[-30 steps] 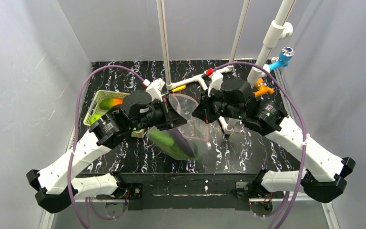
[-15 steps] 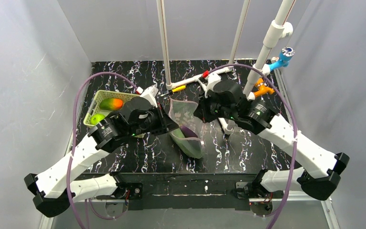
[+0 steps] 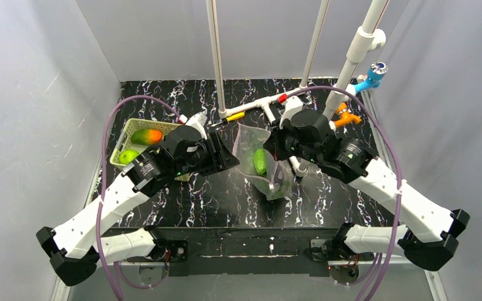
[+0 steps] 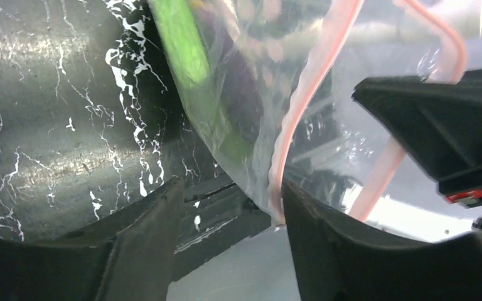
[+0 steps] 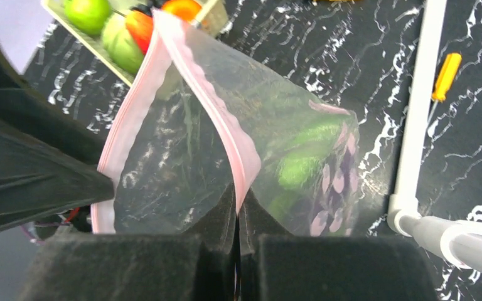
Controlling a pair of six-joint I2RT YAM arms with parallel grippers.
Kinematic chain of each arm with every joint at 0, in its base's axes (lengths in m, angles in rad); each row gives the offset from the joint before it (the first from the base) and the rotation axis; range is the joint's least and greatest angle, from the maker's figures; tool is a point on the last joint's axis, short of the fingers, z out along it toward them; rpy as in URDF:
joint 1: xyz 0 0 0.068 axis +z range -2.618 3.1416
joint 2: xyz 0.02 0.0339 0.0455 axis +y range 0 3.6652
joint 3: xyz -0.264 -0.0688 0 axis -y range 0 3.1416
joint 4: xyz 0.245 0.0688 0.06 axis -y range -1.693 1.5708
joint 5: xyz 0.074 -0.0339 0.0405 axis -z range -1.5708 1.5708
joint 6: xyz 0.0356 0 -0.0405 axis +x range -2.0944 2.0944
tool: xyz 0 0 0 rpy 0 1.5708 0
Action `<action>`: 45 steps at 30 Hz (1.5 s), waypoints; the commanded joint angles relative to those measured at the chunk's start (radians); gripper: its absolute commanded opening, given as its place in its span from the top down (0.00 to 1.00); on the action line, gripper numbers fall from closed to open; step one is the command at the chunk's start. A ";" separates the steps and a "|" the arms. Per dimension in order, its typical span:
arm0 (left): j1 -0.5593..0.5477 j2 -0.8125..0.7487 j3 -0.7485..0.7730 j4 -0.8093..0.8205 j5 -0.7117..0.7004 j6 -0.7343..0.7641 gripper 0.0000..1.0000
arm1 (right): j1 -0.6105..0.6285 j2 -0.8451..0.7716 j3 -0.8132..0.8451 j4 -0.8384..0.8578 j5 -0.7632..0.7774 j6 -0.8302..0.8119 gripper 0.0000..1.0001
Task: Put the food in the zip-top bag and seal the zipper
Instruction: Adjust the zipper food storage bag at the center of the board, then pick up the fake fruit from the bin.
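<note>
A second ago both grippers held the bag (image 5: 176, 163) stretched out between them, and the food sagged low near the left one. The left gripper (image 4: 231, 188) has let go since then and pulled back a little, and the bag has swung over to hang under the right gripper (image 5: 238, 210).

The left gripper's two black fingers are spread apart with nothing between them; the bag hangs just in front of their tips; one pink edge comes down close by one finger, and I cannot tell if it touches.

The right gripper's fingers are pressed tight together; they pinch one side of the zipper (image 5: 210, 103), right at their tips. The other side of the zipper falls away toward the left gripper, so the mouth makes an open V.

The bag is clear, thin and soft; it is crinkly and shiny. The zipper is a thin pink strip with a wavy edge. The food (image 3: 260, 161) sits inside the bag, below the right gripper; it is smooth, long and bright green, with a purple spotted bit next to it.

The basket (image 3: 130, 122) is beyond the left gripper, on its far side from the bag; it is pale green with holes in its walls and holds round, smooth fruit (image 3: 146, 136). The table (image 3: 213, 200) is black and glossy, with white squiggly lines.
</note>
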 commanded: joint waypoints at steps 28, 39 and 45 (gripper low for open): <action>0.651 0.109 0.127 -0.298 -0.055 0.482 0.04 | -0.003 -0.058 -0.043 0.045 0.054 -0.024 0.99; 0.727 0.304 0.016 -0.090 0.053 0.542 0.16 | -0.003 -0.055 -0.030 0.024 0.055 -0.027 0.99; 0.726 0.337 -0.051 -0.001 0.061 0.588 0.22 | -0.004 -0.041 -0.027 0.018 0.045 -0.023 0.99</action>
